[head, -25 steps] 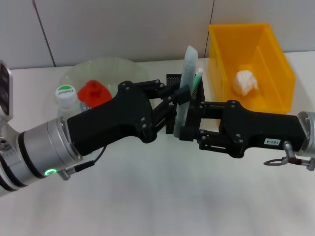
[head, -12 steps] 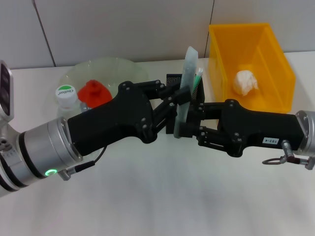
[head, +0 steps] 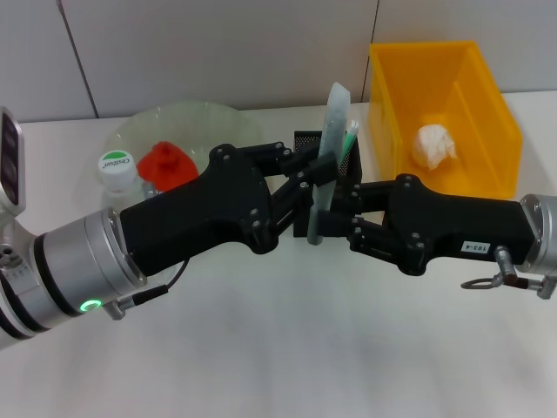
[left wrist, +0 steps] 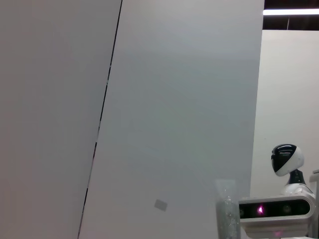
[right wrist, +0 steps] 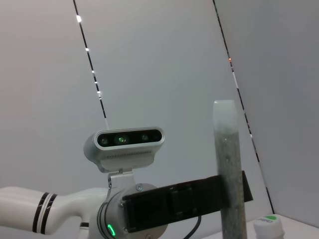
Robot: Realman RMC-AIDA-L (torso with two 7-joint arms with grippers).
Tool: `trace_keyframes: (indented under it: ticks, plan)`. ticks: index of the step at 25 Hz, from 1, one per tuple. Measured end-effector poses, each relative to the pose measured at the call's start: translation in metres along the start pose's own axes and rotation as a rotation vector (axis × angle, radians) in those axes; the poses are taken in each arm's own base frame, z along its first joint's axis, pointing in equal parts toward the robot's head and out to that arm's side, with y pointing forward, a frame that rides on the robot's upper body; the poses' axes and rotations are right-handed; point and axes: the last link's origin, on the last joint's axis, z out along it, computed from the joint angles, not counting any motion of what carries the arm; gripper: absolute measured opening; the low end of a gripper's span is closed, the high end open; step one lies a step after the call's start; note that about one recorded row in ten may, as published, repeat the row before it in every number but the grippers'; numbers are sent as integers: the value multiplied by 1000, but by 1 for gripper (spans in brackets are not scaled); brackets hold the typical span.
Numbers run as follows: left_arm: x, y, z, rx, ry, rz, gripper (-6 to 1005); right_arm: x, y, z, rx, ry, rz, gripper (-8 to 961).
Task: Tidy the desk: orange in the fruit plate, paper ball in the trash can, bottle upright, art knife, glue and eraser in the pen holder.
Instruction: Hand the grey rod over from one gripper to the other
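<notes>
A long pale art knife [head: 329, 139] stands upright above the table in the middle of the head view. My left gripper [head: 318, 178] is shut on its middle. My right gripper [head: 324, 228] comes from the right, open, with its fingers on either side of the knife's lower end. The right wrist view shows the art knife [right wrist: 229, 174] with a black finger [right wrist: 189, 199] across it. Behind stands the black mesh pen holder [head: 306, 141] with a green-tipped item [head: 349, 137] in it. An orange [head: 166, 165] lies in the glass fruit plate [head: 200, 117]. The bottle [head: 116, 167] stands upright. A paper ball [head: 433, 144] lies in the yellow trash can [head: 487, 104].
Both black forearms cross the middle of the table and hide what lies under them. The plate and bottle stand at the back left, the yellow bin at the back right. Pale table surface [head: 287, 348] lies in front of the arms.
My right gripper has closed further around the knife's lower end. The left gripper and the knife have stayed in place.
</notes>
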Motion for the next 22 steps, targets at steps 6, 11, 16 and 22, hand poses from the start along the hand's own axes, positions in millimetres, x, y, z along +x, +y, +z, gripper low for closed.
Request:
trace_keyframes:
  ticks: [6, 11, 16, 22]
  plan:
    - [0, 0, 1, 0, 1, 0, 138, 0, -1, 1, 9, -1, 1, 195]
    - [0, 0, 1, 1, 2, 0, 139, 0, -2, 1, 11, -3, 0, 178]
    - [0, 0, 1, 1, 2, 0, 139, 0, -2, 2, 10, -4, 0, 161]
    - [0, 0, 1, -2, 1, 0, 138, 0, -1, 3, 3, 0, 0, 160]
